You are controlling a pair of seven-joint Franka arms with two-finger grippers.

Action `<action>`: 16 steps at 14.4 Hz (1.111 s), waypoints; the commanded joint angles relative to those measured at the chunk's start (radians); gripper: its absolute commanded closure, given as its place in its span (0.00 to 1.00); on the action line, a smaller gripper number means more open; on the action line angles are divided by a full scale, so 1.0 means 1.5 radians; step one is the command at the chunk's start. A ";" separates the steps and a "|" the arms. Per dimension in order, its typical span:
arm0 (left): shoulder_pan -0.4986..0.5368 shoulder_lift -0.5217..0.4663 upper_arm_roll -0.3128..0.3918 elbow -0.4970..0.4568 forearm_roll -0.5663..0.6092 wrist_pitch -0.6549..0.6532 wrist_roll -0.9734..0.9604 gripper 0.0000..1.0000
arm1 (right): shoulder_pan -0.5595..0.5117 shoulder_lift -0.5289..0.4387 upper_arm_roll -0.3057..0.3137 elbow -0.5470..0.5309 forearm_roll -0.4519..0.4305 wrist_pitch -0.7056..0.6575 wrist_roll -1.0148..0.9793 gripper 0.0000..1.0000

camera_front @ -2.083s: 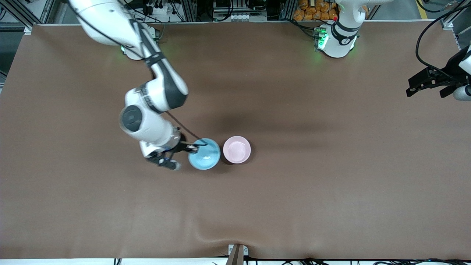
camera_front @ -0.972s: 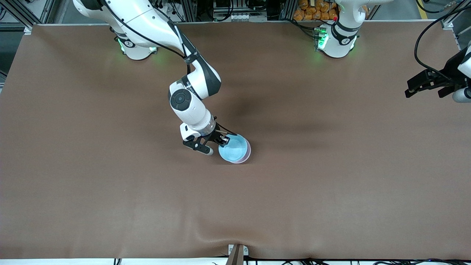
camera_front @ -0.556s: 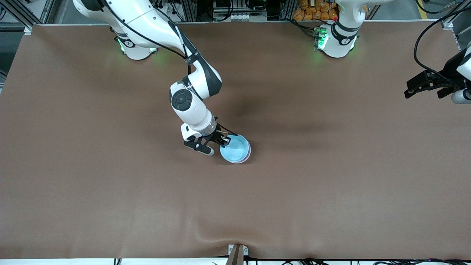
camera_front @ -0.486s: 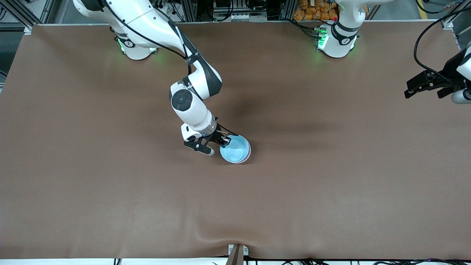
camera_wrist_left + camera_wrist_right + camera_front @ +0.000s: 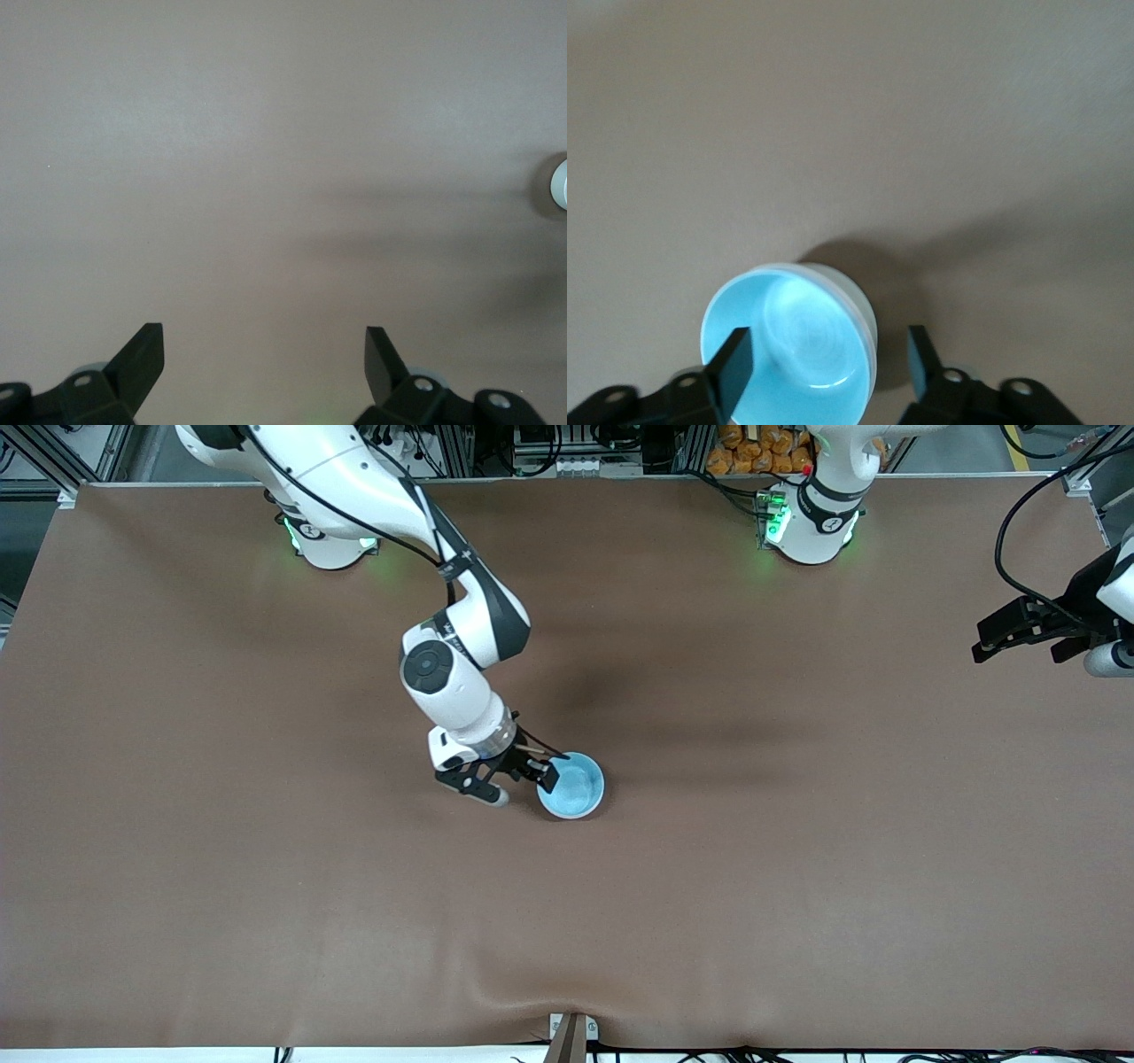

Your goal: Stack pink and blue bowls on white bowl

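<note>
You have the smooth, round blue bowl seated in the bowl stack near the table's middle; its glossy sky-blue hollow holds nothing. In the right wrist view a pale rim shows just outside the blue one; its colour cannot be told. The right gripper hangs at the stack's edge toward the right arm's end, fingers released, one above the bowl's rim. The left gripper waits spread apart over the left arm's end. The matte brown table cover lies bare all round the stack.
</note>
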 commanded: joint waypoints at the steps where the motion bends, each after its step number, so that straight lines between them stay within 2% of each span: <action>1: 0.003 0.002 -0.004 0.005 -0.002 -0.006 -0.003 0.00 | -0.064 -0.074 0.005 -0.012 0.000 -0.101 -0.035 0.00; 6: 0.000 0.002 -0.005 0.009 -0.002 -0.006 -0.005 0.00 | -0.182 -0.154 -0.011 -0.014 0.000 -0.288 -0.216 0.00; 10: 0.000 0.003 -0.005 0.009 -0.001 -0.006 -0.001 0.00 | -0.288 -0.217 -0.013 -0.028 -0.003 -0.404 -0.344 0.00; 12: -0.001 0.004 -0.005 0.010 -0.001 -0.006 -0.001 0.00 | -0.332 -0.254 -0.012 -0.030 -0.062 -0.454 -0.393 0.00; 14: -0.002 0.008 -0.005 0.018 -0.003 -0.006 -0.004 0.00 | -0.365 -0.289 -0.013 -0.030 -0.094 -0.494 -0.436 0.00; 16: -0.001 0.008 -0.005 0.018 -0.004 -0.006 -0.004 0.00 | -0.378 -0.319 -0.021 -0.026 -0.142 -0.517 -0.488 0.00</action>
